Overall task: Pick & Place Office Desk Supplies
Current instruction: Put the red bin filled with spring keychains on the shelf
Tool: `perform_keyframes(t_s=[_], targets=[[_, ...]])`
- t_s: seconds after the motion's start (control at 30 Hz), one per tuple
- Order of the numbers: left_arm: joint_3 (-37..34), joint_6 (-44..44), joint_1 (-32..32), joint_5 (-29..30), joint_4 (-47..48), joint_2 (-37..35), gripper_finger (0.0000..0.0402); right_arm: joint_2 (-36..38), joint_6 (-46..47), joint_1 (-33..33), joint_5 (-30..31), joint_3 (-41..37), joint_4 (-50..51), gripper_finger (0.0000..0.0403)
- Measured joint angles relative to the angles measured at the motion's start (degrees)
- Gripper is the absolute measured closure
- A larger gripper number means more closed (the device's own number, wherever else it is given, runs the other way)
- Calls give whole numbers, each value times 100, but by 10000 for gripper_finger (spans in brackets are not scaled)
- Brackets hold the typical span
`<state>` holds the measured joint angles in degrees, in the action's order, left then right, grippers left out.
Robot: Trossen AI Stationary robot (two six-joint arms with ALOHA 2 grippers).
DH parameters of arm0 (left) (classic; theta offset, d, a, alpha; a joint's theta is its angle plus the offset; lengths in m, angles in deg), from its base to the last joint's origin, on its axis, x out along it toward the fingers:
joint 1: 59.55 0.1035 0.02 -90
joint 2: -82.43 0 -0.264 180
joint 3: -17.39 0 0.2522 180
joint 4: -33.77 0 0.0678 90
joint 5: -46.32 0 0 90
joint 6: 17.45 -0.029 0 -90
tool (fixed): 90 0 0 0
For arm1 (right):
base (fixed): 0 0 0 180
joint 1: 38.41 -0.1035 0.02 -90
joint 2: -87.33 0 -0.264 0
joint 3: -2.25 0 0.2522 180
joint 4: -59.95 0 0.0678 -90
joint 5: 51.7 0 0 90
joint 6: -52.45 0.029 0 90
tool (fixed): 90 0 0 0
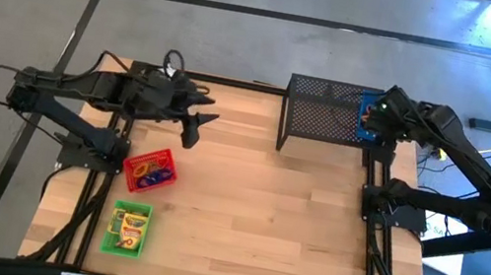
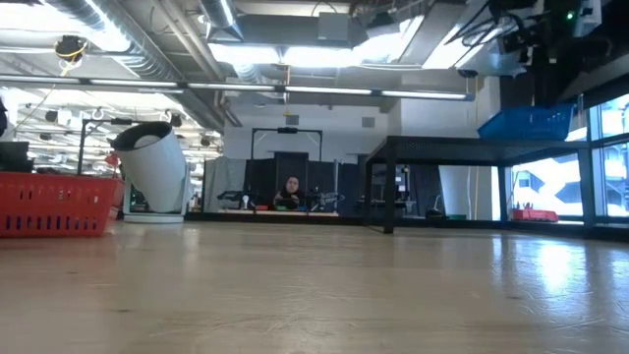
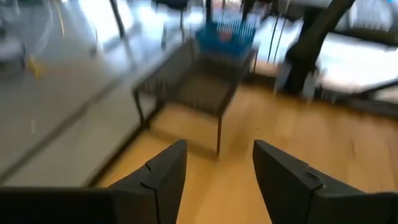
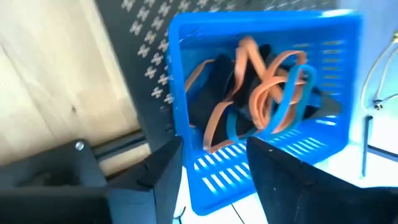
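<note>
- The wooden table point(image 1: 253, 209) carries the black wire-mesh rack point(image 1: 329, 117) at its far edge, on the right arm's side.
- The blue tray point(image 4: 267, 93) sits on top of the rack at its right end, filled with orange and blue loops point(image 4: 273, 93); in the low view it shows raised above the table on the rack's top.
- The red tray point(image 1: 150, 170), with loops inside, and the green tray point(image 1: 128, 228), with yellow-green boxes inside, lie on the table near the left arm's base, the green one closer to the front edge.
- The right gripper point(image 4: 211, 162) hangs just over the blue tray, its fingers spread and holding nothing, one to each side of the tray's near wall.
- The left gripper point(image 3: 214, 168) moves above the table's far left part, fingers apart and empty, pointing toward the rack.
- The step in hand looks like a release or a grasp at the blue tray. Done well, the right arm should move straight up and down so that a finger does not catch the wall and drag the tray off the rack's edge.
</note>
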<state>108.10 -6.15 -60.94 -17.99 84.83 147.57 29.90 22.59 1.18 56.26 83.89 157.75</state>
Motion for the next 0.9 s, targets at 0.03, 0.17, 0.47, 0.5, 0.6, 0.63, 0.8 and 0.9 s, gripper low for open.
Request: perform_keyframes(t_s=[0.03, 0.17, 0.47, 0.5, 0.6, 0.63, 0.8, 0.9], targets=[[0, 206, 0, -34, 295, 0, 222, 0, 31, 0, -5, 92, 3, 218], [-9, 1107, 0, -478, 1529, 0, 221, 0, 304, -2, -249, 551, 38, 211], [-1000, 1981, -142, -2433, 2786, 218, 221, 2, 998, -4, -1466, 1302, -71, 220], [-1207, 2046, -189, -2630, 2771, 253, 221, 2, 1025, -4, -1535, 1310, -106, 221], [-1796, 2619, -319, -2962, 2676, 356, 221, 0, 1206, -4, -1613, 1314, -151, 222], [-1985, 2955, -343, -3010, 2595, 405, 221, -5, 1280, -4, -1613, 1314, -166, 223], [-2778, 5243, -311, -2966, 1793, 669, 221, -42, 1443, -4, -1833, 1314, -255, 223], [-3111, 6351, -286, -2972, 1285, 842, 221, -48, 1444, -4, -1958, 1314, -294, 223]])
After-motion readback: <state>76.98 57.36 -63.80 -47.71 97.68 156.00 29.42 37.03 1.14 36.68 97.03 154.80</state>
